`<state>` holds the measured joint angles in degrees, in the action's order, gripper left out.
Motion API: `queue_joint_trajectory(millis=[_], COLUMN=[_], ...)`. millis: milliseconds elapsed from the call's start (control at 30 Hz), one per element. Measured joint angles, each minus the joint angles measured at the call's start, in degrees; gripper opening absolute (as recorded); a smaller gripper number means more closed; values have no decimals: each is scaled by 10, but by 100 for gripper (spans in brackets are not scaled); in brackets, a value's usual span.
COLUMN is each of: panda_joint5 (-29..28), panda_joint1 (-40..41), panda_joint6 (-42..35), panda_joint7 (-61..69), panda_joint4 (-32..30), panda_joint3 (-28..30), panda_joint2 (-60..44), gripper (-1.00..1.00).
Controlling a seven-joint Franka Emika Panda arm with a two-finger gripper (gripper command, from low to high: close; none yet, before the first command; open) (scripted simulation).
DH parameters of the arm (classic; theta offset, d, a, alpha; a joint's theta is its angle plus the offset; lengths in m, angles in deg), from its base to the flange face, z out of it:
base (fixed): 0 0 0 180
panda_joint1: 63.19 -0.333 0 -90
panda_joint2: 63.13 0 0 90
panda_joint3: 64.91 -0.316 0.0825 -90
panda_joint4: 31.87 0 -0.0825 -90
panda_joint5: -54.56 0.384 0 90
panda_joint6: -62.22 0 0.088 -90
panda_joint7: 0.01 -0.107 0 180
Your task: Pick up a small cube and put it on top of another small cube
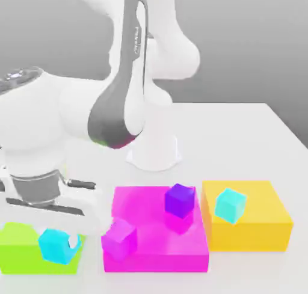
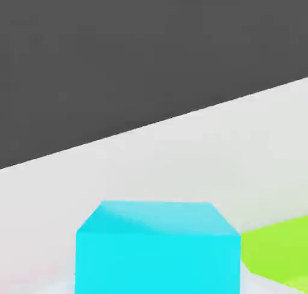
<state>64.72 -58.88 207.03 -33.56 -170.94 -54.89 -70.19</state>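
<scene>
Pincer [image 1: 59, 246] is clamped on the small sky-cyan cube [image 1: 54, 245], which sits over the green flat block [image 1: 18, 251] at the exterior view's left, turned so one corner faces the camera; being a cube, it has no long axis. Just beside it lies the magenta flat block [image 1: 156, 241] carrying a purple cube [image 1: 179, 199] and a magenta cube [image 1: 119, 240], then the yellow flat block [image 1: 252, 226] with a paler turquoise cube [image 1: 230, 204]. Three flat blocks and four small cubes stand near the counter [image 1: 240, 136]'s front edge, with bare white surface open behind them.
</scene>
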Motion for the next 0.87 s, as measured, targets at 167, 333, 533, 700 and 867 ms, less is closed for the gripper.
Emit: queue_joint_trajectory(millis=[167,333,533,700,867], panda_joint5=[-23,-48,-72,-77,-79], panda_joint1=[-58,-85,-121,-126,-125], panda_joint6=[-13,-26,-42,40,106], panda_joint7=[-2,-5,-5,-5,-6], panda_joint4=[-87,-174,-278,-312,-320], panda_joint3=[-28,-63,-116,-133,-134], panda_joint2=[104,207,332,285,227], gripper=[-100,-100,-100,-100,100])
